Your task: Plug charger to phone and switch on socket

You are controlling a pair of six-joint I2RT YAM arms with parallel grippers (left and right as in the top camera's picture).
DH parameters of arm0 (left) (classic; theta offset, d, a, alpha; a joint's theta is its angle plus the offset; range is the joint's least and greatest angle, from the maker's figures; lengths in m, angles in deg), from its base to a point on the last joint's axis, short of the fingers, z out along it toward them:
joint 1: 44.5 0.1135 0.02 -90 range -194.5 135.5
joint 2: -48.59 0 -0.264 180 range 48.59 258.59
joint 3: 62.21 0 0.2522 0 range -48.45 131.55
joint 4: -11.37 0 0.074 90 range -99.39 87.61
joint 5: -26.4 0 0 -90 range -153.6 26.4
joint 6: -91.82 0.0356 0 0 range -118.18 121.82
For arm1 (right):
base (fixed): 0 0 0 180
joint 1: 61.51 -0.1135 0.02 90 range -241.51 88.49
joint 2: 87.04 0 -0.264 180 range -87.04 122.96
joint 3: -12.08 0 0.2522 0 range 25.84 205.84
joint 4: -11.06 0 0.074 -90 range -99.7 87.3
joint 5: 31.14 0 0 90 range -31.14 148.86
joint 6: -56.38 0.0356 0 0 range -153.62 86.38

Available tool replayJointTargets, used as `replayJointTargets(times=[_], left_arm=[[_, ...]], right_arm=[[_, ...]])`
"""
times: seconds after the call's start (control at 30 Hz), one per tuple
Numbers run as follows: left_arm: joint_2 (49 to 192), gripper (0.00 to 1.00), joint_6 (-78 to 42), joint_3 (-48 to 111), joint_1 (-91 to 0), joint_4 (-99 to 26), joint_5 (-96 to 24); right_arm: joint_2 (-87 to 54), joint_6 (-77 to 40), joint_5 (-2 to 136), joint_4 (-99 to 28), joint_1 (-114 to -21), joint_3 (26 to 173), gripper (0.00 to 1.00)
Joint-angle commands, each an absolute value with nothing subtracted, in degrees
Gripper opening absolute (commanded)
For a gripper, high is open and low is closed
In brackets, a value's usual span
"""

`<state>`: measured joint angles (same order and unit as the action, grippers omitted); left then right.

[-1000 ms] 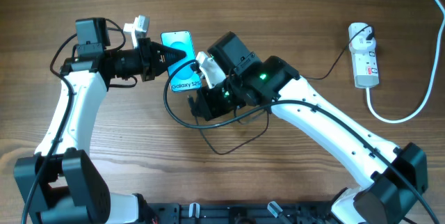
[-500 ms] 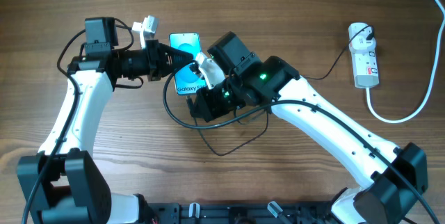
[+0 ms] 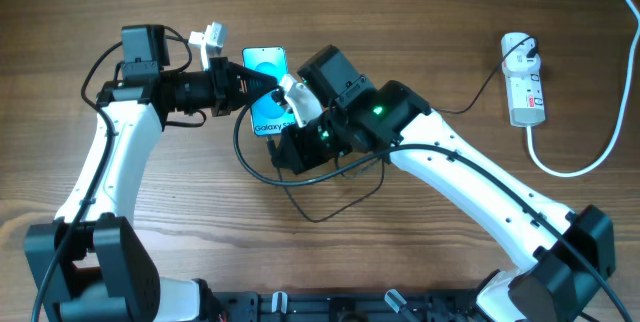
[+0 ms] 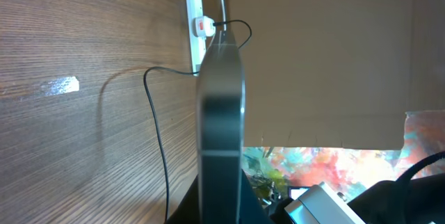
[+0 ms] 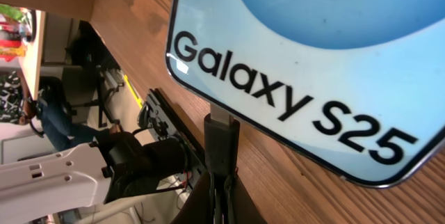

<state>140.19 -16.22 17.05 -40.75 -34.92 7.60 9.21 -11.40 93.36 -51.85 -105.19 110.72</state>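
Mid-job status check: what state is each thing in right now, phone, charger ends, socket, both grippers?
phone: clamped by the left gripper, screen showing Galaxy S25.
left gripper: shut on the phone.
charger connector: tip at the phone's bottom edge; seated or not, cannot tell.
right gripper: shut on the charger connector.
charger plug: in the socket.
socket: switch position cannot be read.
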Motion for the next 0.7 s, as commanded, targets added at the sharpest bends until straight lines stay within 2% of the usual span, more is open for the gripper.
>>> replayJointTargets(times=[0.0, 0.67], left_arm=[[139.3, 0.04, -14.9, 17.3, -40.8, -34.7, 8.7], [139.3, 0.04, -15.1, 17.3, -40.8, -34.7, 8.8]], right_arm=[[8.4, -12.6, 94.4, -51.3, -105.3, 110.7, 0.04], [8.4, -11.0, 87.1, -51.1, -105.3, 110.7, 0.04]])
